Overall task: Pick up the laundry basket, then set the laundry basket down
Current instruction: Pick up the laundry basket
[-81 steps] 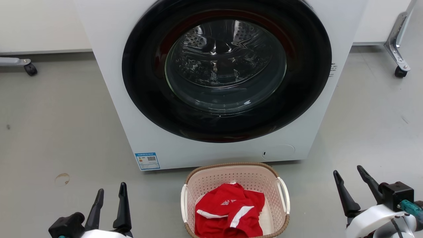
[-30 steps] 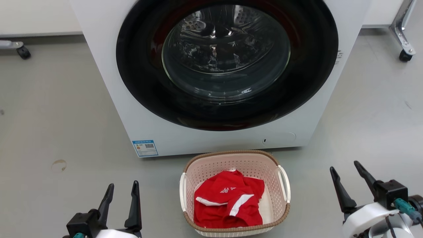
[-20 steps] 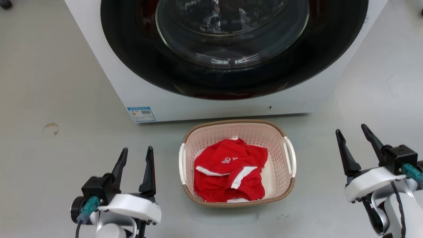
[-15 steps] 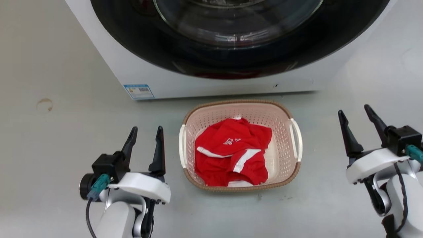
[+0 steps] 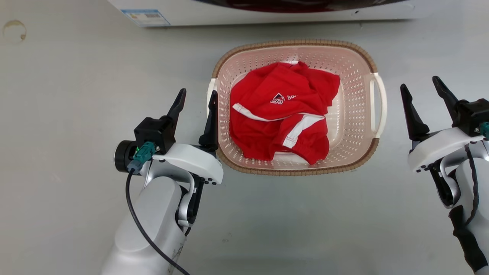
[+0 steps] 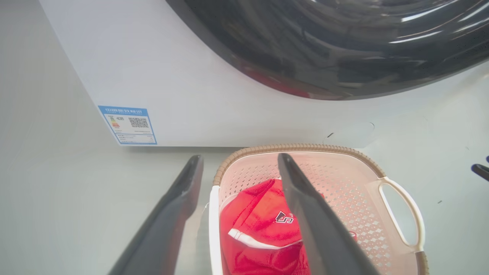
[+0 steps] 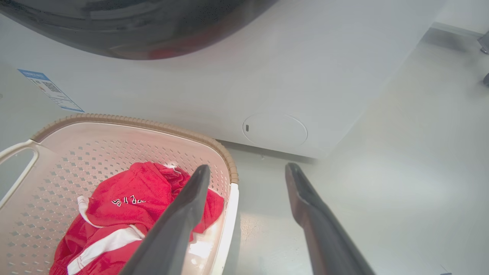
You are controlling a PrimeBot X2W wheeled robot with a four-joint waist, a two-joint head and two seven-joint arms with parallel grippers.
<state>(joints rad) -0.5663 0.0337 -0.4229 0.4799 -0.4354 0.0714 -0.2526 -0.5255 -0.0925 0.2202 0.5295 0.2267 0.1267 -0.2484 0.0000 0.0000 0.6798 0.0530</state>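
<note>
The laundry basket (image 5: 294, 41) stands on the grey floor in front of the washer, pale pink and perforated, with a brown rim. A red garment (image 5: 282, 110) with white stripes lies in it. My left gripper (image 5: 198, 93) is open at the basket's left side, its inner finger over the white left handle (image 5: 209, 89). In the left wrist view that handle (image 6: 211, 221) lies between the fingers of the left gripper (image 6: 240, 156). My right gripper (image 5: 419, 83) is open, a short gap right of the right handle (image 5: 379, 103). The right wrist view has this gripper (image 7: 248, 167) above the handle (image 7: 229, 221).
The white washer (image 6: 210, 76) with its dark round door rises just behind the basket; its lower edge and blue label (image 5: 145, 17) run along the top of the head view. Bare grey floor (image 5: 76, 114) lies on both sides, with a round stain (image 5: 14, 30) at far left.
The head camera has tilted down, so the washer has slid up out of the picture. My left gripper has closed in on the basket's left handle; the right one has come nearer. Both stay open.
</note>
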